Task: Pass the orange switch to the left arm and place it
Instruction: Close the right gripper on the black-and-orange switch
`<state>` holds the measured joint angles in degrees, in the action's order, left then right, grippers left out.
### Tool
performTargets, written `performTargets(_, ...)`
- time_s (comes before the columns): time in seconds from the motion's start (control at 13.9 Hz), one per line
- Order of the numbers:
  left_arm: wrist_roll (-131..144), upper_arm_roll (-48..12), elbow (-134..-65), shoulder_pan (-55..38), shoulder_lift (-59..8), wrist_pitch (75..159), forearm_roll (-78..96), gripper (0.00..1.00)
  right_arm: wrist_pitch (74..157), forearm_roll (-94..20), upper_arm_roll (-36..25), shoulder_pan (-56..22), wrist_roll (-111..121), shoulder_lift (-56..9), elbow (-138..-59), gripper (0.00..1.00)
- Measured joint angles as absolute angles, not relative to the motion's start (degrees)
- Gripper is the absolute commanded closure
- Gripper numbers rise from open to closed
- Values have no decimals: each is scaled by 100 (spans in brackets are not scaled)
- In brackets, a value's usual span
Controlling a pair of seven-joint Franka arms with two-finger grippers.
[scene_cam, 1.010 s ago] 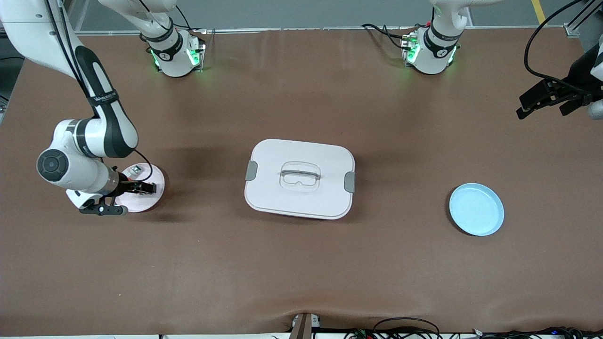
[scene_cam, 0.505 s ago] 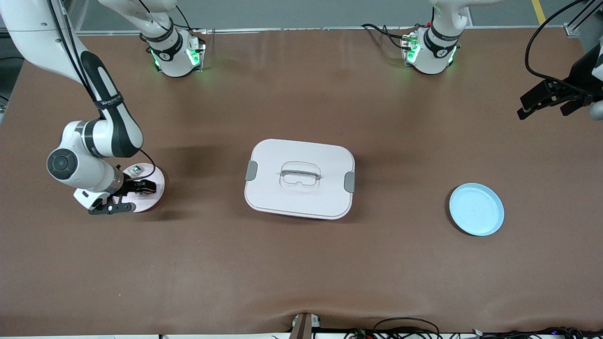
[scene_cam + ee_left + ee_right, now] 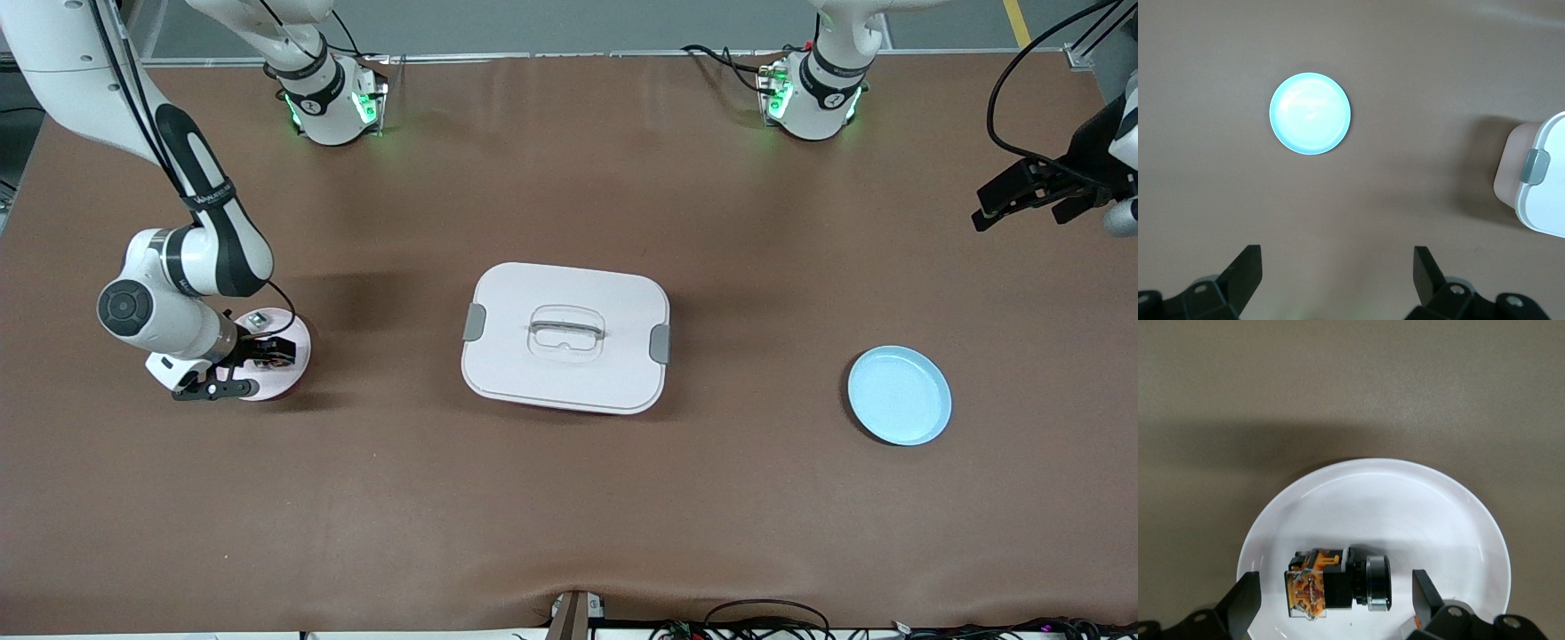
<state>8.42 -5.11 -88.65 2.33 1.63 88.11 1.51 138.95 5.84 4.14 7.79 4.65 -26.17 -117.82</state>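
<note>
Over at the right arm's end of the surface (image 3: 569, 498), the right hand (image 3: 271, 354) sits low over a white plate (image 3: 1405, 500), fingers (image 3: 1245, 600) spread wide, gripping nothing. From the front it mostly hides the plate and whatever lies on it; the wrist view shows it: the switch (image 3: 1338, 580) lying on its side on the glossy plate, between the spread fingers but touching neither. It's blocky, black in the middle, with an orange clear-cased end and a round grey-ringed end, long axis running across the gap from one finger toward the other. The box (image 3: 566, 336) sits mid-surface, smooth white, rounded corners, grey clasps, recessed handle. A pale blue plate (image 3: 899, 395) lies toward the left arm's end. The left hand (image 3: 1022, 194) waits high over that end, partly cut off at the edge, fingers (image 3: 1245, 267) parted, holding nothing.
</note>
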Motion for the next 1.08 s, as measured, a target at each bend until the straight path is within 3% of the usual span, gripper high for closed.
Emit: performTargets(1.08,842,-560,-8865,210,46,8993,151,0,14374,584,413,791,465,-2787,-12056,0)
